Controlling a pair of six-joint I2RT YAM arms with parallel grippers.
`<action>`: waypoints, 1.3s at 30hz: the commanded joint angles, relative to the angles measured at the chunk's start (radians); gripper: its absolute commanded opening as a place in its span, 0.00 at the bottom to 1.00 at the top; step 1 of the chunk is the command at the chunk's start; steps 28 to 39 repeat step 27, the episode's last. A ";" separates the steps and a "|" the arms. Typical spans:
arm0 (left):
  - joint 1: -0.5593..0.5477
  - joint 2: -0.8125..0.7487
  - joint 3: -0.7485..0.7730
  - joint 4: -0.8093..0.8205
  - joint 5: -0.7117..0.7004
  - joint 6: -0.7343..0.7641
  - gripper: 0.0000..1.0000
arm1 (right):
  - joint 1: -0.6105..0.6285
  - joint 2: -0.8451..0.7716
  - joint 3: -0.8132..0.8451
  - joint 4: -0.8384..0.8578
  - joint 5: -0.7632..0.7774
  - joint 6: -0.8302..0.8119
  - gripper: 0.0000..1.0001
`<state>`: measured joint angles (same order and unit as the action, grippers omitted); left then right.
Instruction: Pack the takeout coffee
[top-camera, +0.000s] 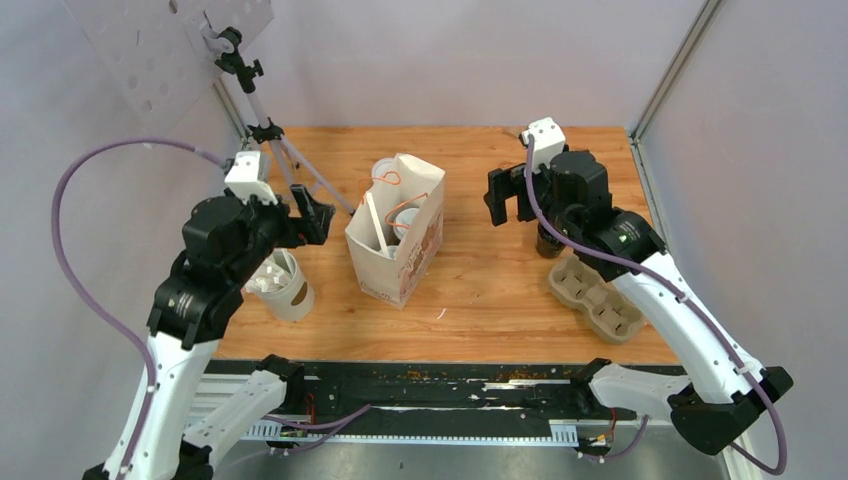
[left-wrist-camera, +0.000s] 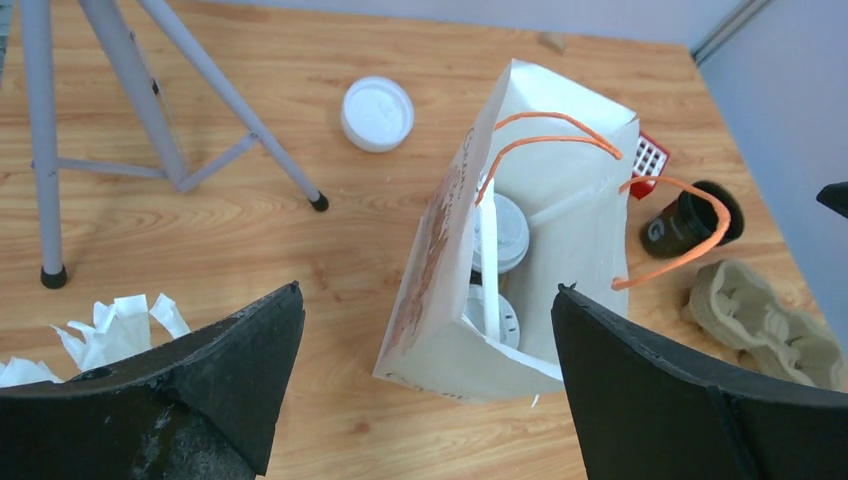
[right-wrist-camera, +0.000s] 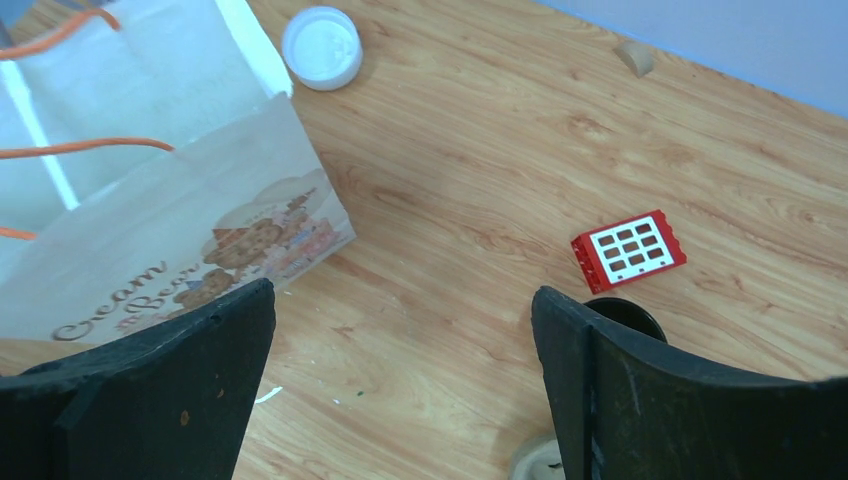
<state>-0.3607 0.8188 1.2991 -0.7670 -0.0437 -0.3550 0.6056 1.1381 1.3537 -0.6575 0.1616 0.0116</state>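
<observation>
A white paper bag (top-camera: 395, 240) with orange handles stands open at the middle of the table. Inside it, the left wrist view shows the takeout coffee: the white sip lids of two cups, one (left-wrist-camera: 507, 228) behind the other (left-wrist-camera: 503, 318), with a white strip across them. My left gripper (top-camera: 318, 212) hangs open to the left of the bag (left-wrist-camera: 545, 180), nothing between its fingers. My right gripper (top-camera: 510, 205) hangs open to the right of the bag (right-wrist-camera: 170, 235), over bare wood, also holding nothing.
A dark lidless cup (left-wrist-camera: 690, 222) and a cardboard cup carrier (top-camera: 595, 295) sit under the right arm, with a red block (right-wrist-camera: 628, 250) nearby. A loose white lid (left-wrist-camera: 377, 113) lies behind the bag. A pale cup stuffed with tissue (top-camera: 280, 285) and a tripod (left-wrist-camera: 150, 100) stand at the left.
</observation>
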 joint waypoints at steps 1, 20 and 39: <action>-0.003 -0.100 -0.090 0.157 -0.035 -0.076 1.00 | -0.001 -0.045 0.058 -0.032 -0.061 0.090 1.00; -0.003 -0.162 -0.219 0.264 0.110 -0.190 1.00 | 0.000 -0.376 -0.124 0.035 -0.080 0.219 1.00; -0.003 -0.152 -0.203 0.243 0.108 -0.202 1.00 | -0.001 -0.375 -0.127 0.045 -0.072 0.197 1.00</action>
